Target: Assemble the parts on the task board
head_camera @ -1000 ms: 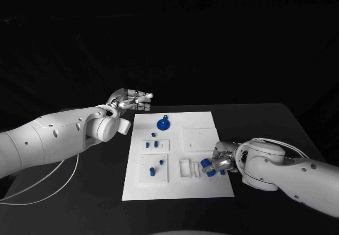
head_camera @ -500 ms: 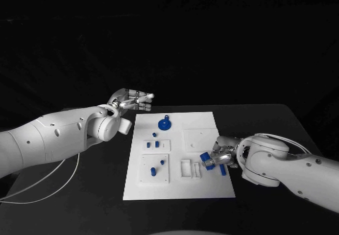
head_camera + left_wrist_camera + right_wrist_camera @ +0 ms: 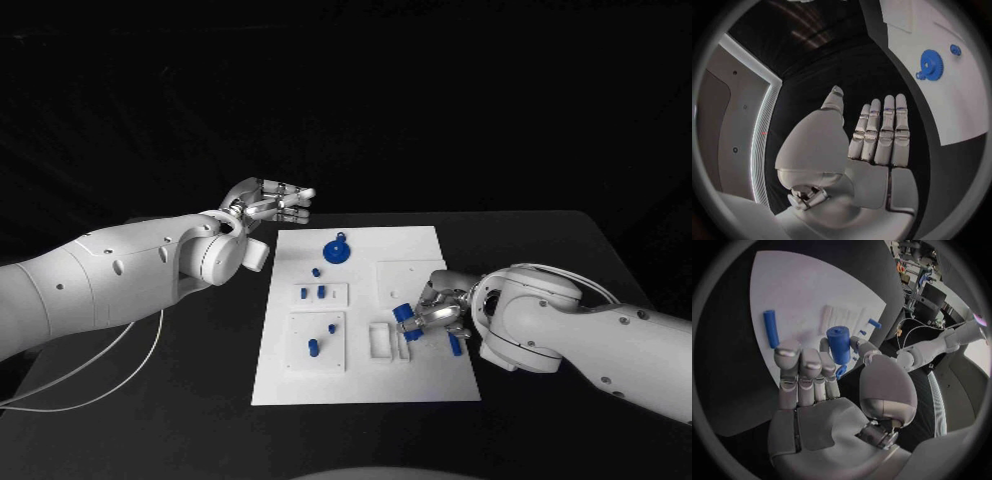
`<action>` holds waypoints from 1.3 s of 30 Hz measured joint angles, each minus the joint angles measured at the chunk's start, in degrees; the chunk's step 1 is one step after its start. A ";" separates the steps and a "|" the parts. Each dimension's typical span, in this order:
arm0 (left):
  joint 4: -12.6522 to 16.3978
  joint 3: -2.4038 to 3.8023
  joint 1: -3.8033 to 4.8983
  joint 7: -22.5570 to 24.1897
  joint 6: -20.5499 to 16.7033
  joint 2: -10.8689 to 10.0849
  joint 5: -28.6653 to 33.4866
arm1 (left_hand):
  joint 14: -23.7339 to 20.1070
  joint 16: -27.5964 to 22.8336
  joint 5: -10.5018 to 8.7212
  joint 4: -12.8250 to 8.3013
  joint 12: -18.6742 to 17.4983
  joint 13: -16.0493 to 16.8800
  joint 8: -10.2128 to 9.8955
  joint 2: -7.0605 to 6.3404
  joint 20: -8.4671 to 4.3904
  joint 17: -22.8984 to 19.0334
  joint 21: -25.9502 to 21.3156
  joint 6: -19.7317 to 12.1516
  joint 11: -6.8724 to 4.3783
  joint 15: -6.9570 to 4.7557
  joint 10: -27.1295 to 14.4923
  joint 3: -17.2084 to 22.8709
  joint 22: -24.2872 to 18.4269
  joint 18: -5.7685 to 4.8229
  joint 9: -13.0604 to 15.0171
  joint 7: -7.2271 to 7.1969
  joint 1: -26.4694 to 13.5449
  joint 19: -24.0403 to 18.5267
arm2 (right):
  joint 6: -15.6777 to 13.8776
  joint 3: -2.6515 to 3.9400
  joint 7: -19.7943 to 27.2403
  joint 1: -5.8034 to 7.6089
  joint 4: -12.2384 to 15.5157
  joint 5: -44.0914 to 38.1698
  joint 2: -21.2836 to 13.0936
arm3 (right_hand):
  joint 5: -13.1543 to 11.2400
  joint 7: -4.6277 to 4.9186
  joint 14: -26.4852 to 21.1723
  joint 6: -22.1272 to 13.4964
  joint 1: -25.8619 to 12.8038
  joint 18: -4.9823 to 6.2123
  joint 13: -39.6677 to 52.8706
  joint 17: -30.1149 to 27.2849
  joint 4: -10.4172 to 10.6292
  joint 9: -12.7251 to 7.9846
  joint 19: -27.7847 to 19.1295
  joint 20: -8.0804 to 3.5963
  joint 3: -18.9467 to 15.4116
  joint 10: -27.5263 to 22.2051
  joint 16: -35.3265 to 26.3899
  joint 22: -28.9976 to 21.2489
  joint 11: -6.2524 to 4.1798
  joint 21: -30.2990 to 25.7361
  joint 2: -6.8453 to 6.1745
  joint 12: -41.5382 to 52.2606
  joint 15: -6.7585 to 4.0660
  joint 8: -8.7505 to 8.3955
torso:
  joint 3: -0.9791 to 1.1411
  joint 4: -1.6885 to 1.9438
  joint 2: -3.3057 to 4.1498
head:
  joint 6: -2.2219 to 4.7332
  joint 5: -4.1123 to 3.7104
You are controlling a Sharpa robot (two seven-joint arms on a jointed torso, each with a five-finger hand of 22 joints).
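— Two hands on our sheet. Where is the right hand (image 3: 430, 318)?

— We log it low over the task board (image 3: 361, 385), near the board's right edge. Its fingers (image 3: 802, 371) lie side by side, and with the thumb they pinch a blue peg (image 3: 839, 344), held on its side, clear of the board.

— Other parts?

— One blue rod (image 3: 771, 328) lies flat on the board just beside that hand. We also note a blue gear (image 3: 335, 252) near the far end and small blue pieces (image 3: 313, 294) in the left-hand blocks.

— Left hand (image 3: 268, 204)?

— Off the board's far left corner, above the black table (image 3: 188, 400). Its fingers (image 3: 882, 131) are straight and together, the thumb apart; it holds nothing.
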 measured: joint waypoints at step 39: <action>0.00 -0.01 0.00 -0.36 0.18 0.16 -0.09 | 0.00 0.00 0.00 0.00 0.00 0.00 0.00 0.00 0.00 -0.02 0.37 0.00 0.00 0.00 0.00 0.00 -0.13 0.00 0.00 0.00 0.00 0.00 | -0.05 -2.34 -0.08 0.06 -3.67 5.29 5.47 | -1.42 -0.10 0.00 0.54 -1.02 -0.01 -1.08 0.03 -0.87 -0.48 0.00 0.00 -0.87 0.22 -0.02 0.29 -0.19 -0.23 1.11 -0.94 0.01 0.01 | 0.06 -0.04 0.02 | -0.79 0.88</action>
